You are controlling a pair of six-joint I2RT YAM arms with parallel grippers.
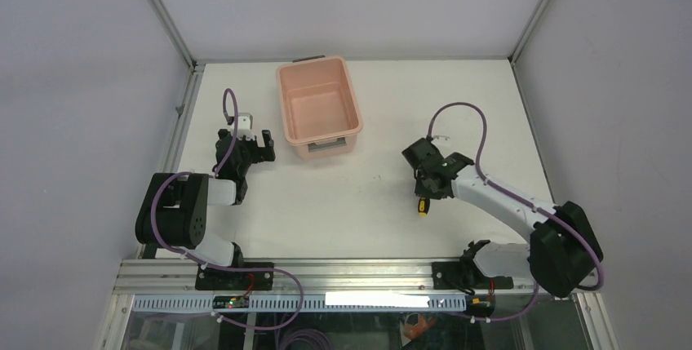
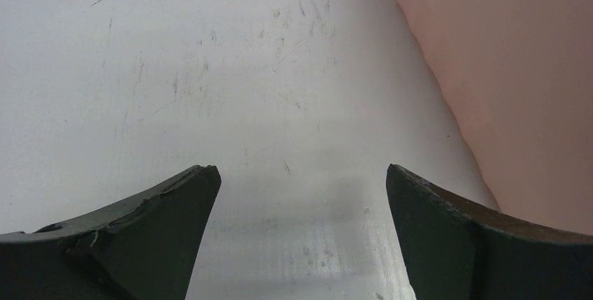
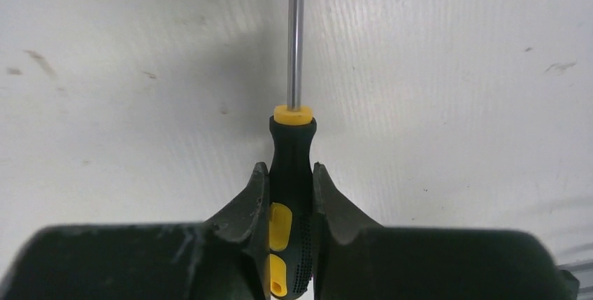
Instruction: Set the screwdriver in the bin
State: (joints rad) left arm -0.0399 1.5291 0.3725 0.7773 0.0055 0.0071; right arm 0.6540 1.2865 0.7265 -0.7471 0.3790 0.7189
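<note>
Two sets of jaws logged. The right jaws are closed on the screwdriver (image 3: 292, 139). In my right wrist view both inner faces press the black-and-yellow handle from either side. The yellow collar and the bare metal shaft run straight out ahead of the tips.

From the top view the screwdriver (image 1: 422, 206) sits right of the bin (image 1: 319, 109), nearer the arm bases and well apart from it. I cannot tell whether it rests on the tabletop (image 1: 351, 211) or hangs just above it.

Hard to make out:
- From above, only the yellow butt end of the handle shows. The right wrist body covers the shaft.
- In the right wrist view the shaft tip is cut off by the top edge. The rear of the handle is lost between the jaw bodies.

The left jaws stand wide open over scratched tabletop, holding nothing, just off the bin's near left corner. In my left wrist view the bin (image 2: 517, 90) fills the right side as a pink wall, close beside the right-hand jaw, though I cannot confirm contact.

The bin's near short wall, with its grey handle, faces the arm bases. Its right long wall and rolled rim stand on the screwdriver's side. A purple cable (image 1: 469, 109) loops above the right arm, right of the bin.
</note>
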